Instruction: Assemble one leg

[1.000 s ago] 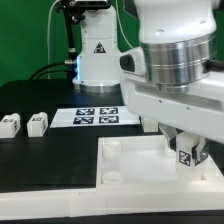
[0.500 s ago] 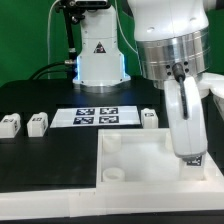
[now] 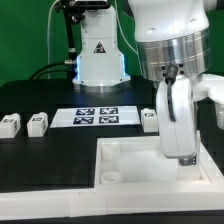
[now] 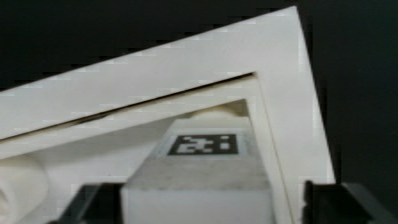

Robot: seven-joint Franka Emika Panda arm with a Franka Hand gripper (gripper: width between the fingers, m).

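Fingers (image 4: 98,203) of the gripper (image 4: 199,205) release a tagged white leg (image 4: 199,165), inside the white tray-like top (image 3: 130,160). Beyond that top's far edge lie the marker board (image 3: 97,116) and three loose legs (image 3: 37,123).

Hand (image 3: 181,152) pointing down, fingers opening around leg (image 4: 208,165).

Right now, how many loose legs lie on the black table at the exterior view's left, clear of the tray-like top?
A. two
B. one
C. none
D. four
A: two small white legs, one and another, sit side by side on the black table, left of the marker board.
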